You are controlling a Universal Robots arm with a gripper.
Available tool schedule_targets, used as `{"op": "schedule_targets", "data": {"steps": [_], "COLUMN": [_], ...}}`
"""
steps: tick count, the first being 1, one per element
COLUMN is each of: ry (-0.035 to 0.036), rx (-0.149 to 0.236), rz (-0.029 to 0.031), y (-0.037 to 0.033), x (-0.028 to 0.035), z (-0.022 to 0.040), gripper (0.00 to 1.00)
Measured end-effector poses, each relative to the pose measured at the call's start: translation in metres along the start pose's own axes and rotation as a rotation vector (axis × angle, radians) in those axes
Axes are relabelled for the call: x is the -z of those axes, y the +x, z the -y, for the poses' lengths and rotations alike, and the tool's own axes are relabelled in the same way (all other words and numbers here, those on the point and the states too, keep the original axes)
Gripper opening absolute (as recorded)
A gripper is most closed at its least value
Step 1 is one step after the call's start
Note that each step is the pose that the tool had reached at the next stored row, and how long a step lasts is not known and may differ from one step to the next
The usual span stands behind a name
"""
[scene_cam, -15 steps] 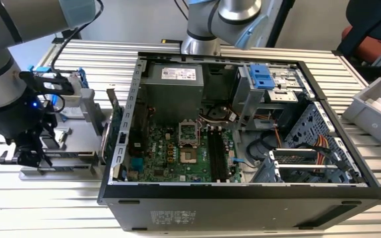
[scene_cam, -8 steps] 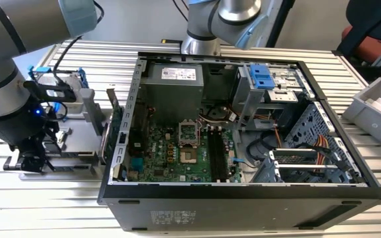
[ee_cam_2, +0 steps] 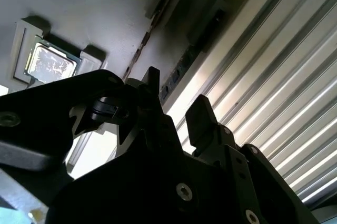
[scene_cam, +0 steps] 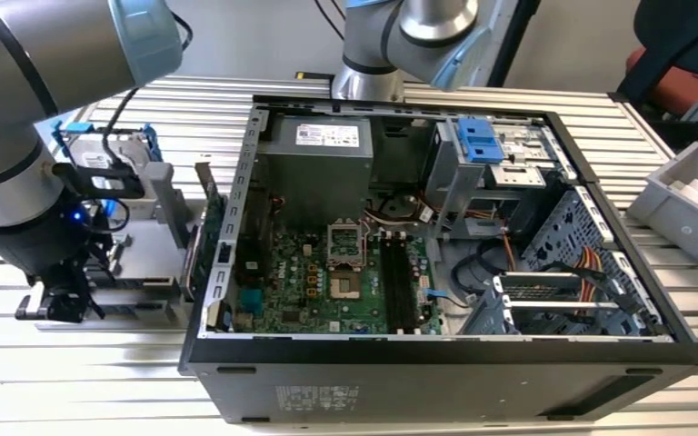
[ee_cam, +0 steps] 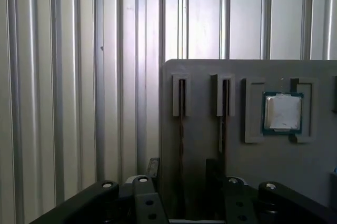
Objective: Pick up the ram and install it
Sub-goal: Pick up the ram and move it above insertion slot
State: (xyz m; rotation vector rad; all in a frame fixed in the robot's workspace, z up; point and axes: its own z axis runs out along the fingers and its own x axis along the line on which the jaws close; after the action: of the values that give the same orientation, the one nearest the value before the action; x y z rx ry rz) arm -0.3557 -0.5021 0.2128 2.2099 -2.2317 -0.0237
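ram (ee_cam: 181,124) on edge in a slot of the grey holder (ee_cam: 200,129), outside the case (scene_cam: 446,363), not yet gripped. Gripper (ee_cam: 181,167) spread open, low over the slots, so pick step. Grasp needs jaws square across the thin edge, centred

Ram (ee_cam: 181,140): thin dark stick, seen edge-on in both wrist views (ee_cam_2: 143,42). It stands on its long edge in a narrow slot of the grey holder plate (ee_cam: 200,71). The edge shows brownish. A second like stick (ee_cam: 223,129) stands parallel in the next slot.
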Motion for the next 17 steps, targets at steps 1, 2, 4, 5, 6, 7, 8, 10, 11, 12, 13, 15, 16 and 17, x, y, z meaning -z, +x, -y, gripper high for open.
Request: {"op": "schedule_targets", "data": {"steps": [1, 2, 4, 5, 6, 7, 8, 10, 11, 12, 13, 15, 16, 17], "ry": [0.0001, 0.0001, 0.0001, 0.0, 0.0, -0.0001, 0.0, 0.0001, 0.0001, 0.0001, 0.0001, -0.0001, -0.0002, 0.0001], "rx": [0.0, 0.0, 0.0, 0.0, 0.0, 0.0, 0.0, 0.0, 0.0, 0.0, 0.0, 0.0, 0.0, 0.0], "rz": [0.0001, 0.0001, 0.0001, 0.0001, 0.0, -0.0001, 0.0, 0.0001, 0.0001, 0.0001, 0.0001, -0.0001, -0.0001, -0.0001], "y": [0.0, 0.0, 0.0001, 0.0001, 0.0005, 0.001, 0.0014, 0.0014, 0.0015, 0.0015, 0.0015, 0.0016, 0.0016, 0.0015], "x": [-0.0018, -0.0037, -0.0073, -0.009, -0.0104, -0.0118, -0.0135, -0.0173, -0.0191, -0.0207, -0.0224, -0.0237, -0.0237, -0.0237], "z": [0.0, 0.0, 0.0001, 0.0001, 0.0001, 0.0001, 0.0001, 0.0002, 0.0002, 0.0002, 0.0003, 0.0002, 0.0002, 0.0003], "gripper": [1.0, 1.0, 1.0, 1.0, 1.0, 1.0, 1.0, 1.0, 1.0, 1.0, 1.0, 1.0, 1.0, 1.0]}}
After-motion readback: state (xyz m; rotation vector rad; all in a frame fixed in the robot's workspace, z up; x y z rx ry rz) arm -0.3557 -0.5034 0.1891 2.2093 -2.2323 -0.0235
